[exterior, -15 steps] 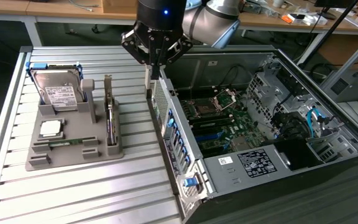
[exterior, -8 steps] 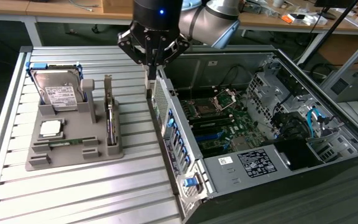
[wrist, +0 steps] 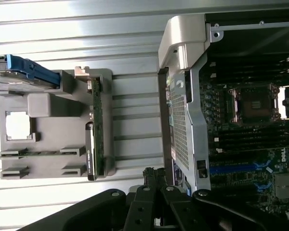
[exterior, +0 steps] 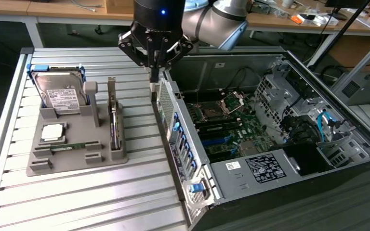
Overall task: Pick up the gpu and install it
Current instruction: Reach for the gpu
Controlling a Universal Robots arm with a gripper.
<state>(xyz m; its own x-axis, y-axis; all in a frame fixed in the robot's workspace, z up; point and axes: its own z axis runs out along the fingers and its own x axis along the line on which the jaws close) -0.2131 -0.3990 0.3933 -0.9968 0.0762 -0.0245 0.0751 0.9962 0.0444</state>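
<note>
Spanning the scene: slatted metal worktop (exterior: 75, 202). On it, toward the exterior view's right, lies an open desktop computer case (exterior: 172, 125), with the motherboard (exterior: 230, 130) exposed. Toward the exterior view's left sits a grey parts holder (exterior: 75, 161) carrying a hard drive (exterior: 59, 94) and the gpu (exterior: 113, 120).

The gpu stands on its long edge in a slot on the side of the holder nearest the case, not yet grasped.

The gripper (exterior: 152, 79) hangs between holder and case, just beside the case's rear panel. Its fingers are pressed together on nothing.

Handling judgement: the card is light, stiff and thin, with fragile components on its faces. It is best pinched across the upper edge near mid-length, or close to the metal bracket end, then lifted straight up to clear the slot.
</note>
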